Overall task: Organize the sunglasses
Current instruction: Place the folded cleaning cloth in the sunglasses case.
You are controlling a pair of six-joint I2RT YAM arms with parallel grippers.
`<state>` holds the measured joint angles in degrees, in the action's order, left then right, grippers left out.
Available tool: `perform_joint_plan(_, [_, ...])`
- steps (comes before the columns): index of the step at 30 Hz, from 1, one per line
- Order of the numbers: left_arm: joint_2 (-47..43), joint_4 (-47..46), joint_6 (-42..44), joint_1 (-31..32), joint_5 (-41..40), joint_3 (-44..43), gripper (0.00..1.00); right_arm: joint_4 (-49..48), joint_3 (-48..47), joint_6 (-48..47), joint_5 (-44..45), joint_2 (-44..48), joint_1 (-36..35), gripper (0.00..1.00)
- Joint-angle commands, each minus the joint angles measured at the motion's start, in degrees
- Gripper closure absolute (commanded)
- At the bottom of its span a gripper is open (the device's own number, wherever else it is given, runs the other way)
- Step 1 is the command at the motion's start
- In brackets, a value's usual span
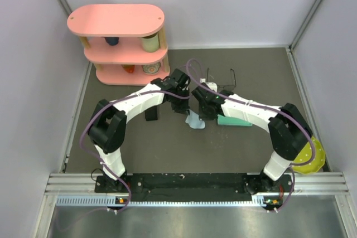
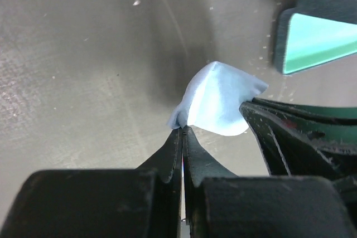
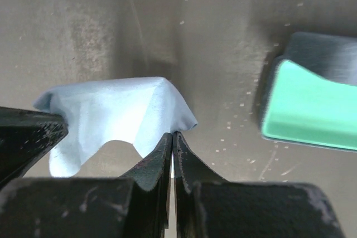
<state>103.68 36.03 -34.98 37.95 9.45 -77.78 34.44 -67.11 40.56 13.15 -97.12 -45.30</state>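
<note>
A light blue cloth (image 2: 217, 101) hangs between my two grippers, a little above the table. The left gripper (image 2: 182, 130) is shut on one corner of it. The right gripper (image 3: 173, 134) is shut on another corner of the cloth (image 3: 111, 110). From above, the cloth (image 1: 195, 122) droops below both wrists at mid-table. The thin dark wire sunglasses (image 1: 221, 75) lie just beyond the arms. A bit of the right arm's white wrist (image 1: 211, 86) shows between the arms.
A green case (image 1: 234, 120) lies right of the cloth, under the right arm, also seen as the green case (image 3: 312, 110). A black case (image 1: 152, 114) lies to the left. A pink shelf (image 1: 120, 43) stands at the back left. A yellow-green bowl (image 1: 310, 157) sits at the right edge.
</note>
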Motion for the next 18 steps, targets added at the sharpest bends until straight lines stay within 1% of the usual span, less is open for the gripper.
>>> perform_joint_plan(1, [2.0,0.2,1.0,0.6,3.6,-5.1,1.0,3.5,0.7,-1.6,3.5,4.4,2.7,1.0])
perform_joint_plan(5, [4.4,0.3,0.8,1.4,5.4,-8.3,1.0,4.8,2.2,-2.7,5.7,7.2,4.8,1.0])
perform_joint_plan(9, [7.5,0.5,0.4,2.8,7.5,-13.8,1.0,6.1,2.9,-4.1,7.7,8.7,6.6,1.0])
perform_joint_plan(18, [15.3,0.7,-3.5,5.5,11.7,-23.3,1.0,7.6,6.4,-6.4,11.0,12.2,11.5,1.0])
